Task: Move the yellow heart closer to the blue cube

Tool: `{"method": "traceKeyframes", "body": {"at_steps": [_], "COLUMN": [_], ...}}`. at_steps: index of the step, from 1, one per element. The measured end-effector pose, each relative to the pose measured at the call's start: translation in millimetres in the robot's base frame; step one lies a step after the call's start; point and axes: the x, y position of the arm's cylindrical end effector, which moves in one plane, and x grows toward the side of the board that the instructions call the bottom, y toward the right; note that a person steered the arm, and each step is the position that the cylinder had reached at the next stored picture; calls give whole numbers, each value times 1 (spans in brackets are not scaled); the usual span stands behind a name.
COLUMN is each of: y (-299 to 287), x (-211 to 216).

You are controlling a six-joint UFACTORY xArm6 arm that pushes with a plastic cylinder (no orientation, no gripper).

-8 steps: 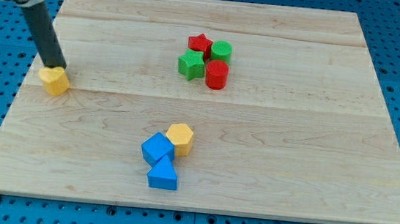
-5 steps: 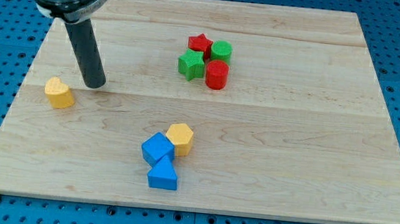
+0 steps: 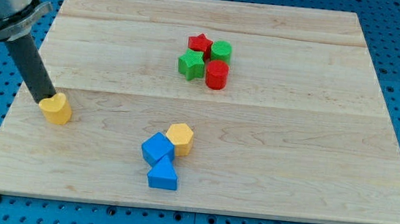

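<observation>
The yellow heart (image 3: pixel 57 108) lies near the board's left edge. My tip (image 3: pixel 43 100) touches the heart's upper left side. The blue cube (image 3: pixel 156 150) sits low in the middle of the board. It touches a yellow hexagon block (image 3: pixel 180 137) on its upper right and a blue triangle block (image 3: pixel 162 175) just below it. The heart is well to the left of the blue cube.
A cluster sits at the upper middle: a red star (image 3: pixel 200 43), a green cylinder (image 3: pixel 221 51), a green star-like block (image 3: pixel 190 64) and a red cylinder (image 3: pixel 217 75). The wooden board (image 3: pixel 293 136) lies on a blue pegboard.
My tip swung right away from the heart, then came back left to its upper left side. The heart has slid down and slightly right.
</observation>
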Motion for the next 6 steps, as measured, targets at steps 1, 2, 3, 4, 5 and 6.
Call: {"method": "traceKeyframes", "body": {"at_steps": [1, 2, 3, 4, 5, 6], "y": [13, 48, 78, 28, -10, 58], "x": [0, 18, 37, 24, 38, 65]}}
